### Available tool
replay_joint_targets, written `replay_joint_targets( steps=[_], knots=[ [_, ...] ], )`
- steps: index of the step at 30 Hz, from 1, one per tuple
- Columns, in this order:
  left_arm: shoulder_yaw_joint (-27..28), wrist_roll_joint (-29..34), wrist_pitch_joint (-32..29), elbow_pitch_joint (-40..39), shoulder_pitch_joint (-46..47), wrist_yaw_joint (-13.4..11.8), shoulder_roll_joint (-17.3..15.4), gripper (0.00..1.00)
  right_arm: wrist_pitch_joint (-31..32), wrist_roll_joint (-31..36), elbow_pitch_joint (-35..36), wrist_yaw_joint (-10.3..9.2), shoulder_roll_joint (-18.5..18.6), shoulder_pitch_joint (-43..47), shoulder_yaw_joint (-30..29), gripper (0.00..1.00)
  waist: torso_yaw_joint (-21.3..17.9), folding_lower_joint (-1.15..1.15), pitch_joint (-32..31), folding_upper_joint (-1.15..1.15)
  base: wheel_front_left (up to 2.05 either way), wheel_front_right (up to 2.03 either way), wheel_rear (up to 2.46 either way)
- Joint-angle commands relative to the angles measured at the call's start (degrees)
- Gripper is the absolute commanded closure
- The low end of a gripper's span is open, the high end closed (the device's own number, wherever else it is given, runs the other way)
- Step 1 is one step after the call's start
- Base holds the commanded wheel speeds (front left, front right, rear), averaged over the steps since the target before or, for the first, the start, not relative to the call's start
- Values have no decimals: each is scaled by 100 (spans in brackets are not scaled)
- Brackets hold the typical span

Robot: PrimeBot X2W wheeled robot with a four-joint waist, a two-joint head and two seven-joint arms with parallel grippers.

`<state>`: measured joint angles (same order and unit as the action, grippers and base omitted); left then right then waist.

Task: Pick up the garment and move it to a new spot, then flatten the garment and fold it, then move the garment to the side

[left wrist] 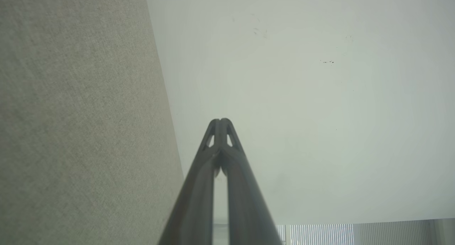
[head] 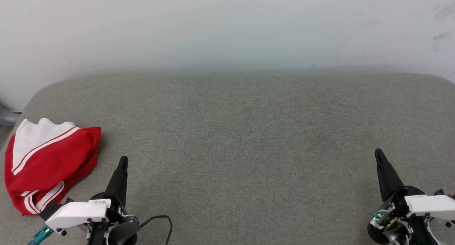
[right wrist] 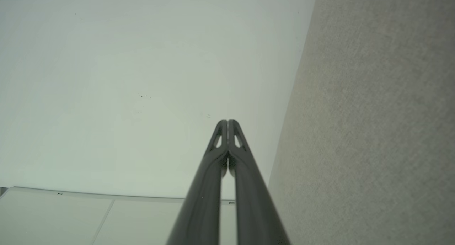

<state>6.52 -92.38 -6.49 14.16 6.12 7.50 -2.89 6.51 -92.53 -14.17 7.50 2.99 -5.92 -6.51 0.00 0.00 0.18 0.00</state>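
One garment (head: 53,163), one table (head: 249,149), two grippers (left gripper (head: 123,159), right gripper (head: 378,152)).

The garment (head: 49,163) is wadded up at the left end of the table (head: 249,138), so its front is folded inside, and its near corner sits behind the white wrist casing (head: 76,213) of the left gripper (head: 123,159). In the head view both arms run off the bottom edge, and a grey thing (head: 5,117) at the far left is cropped, no clue what it is. Wrist views chop the fingers (left wrist: 199,188) at the bottom, and the dark specks (left wrist: 327,62) on the wall (left wrist: 320,131) are too tiny to read.
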Motion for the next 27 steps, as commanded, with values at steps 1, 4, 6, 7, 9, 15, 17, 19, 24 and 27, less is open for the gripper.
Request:
replay_joint_targets(
  steps=[1,4,6,7,9,15,17,19,24,27],
  knots=[
    [15,-8,-25,-23,32,15,13,100,3,26,-1,-2,-18,-77,1,100,0,0,0,0,0,0,0],
    [15,-8,-25,-23,32,14,13,100,3,26,-1,-2,-18,-77,1,100,0,0,0,0,0,0,0],
    [16,-8,-25,-23,32,15,13,100,3,26,-1,-2,-18,-77,2,100,0,0,0,0,0,0,0],
    [16,-8,-25,-23,32,14,13,100,3,26,-1,-2,-18,-77,2,100,0,0,0,0,0,0,0],
    [15,-8,-25,-23,32,14,13,100,3,26,-1,-2,-18,-77,2,100,0,0,0,0,0,0,0],
    [15,-8,-25,-23,32,14,13,100,3,26,-1,-2,-18,-77,2,100,0,0,0,0,0,0,0],
    [16,-8,-25,-23,32,15,13,100,3,26,-1,-2,-18,-77,2,100,0,0,0,0,0,0,0],
    [17,-8,-25,-23,32,15,13,100,3,26,-1,-2,-18,-77,2,100,0,0,0,0,0,0,0],
    [-73,16,56,60,-51,-2,4,0,-43,9,-52,0,-2,78,27,0,-1,0,1,0,0,0,0],
    [-179,52,147,-2,-43,-2,4,0,-127,29,20,0,-3,101,85,0,1,0,2,0,0,0,0]
  ],
)
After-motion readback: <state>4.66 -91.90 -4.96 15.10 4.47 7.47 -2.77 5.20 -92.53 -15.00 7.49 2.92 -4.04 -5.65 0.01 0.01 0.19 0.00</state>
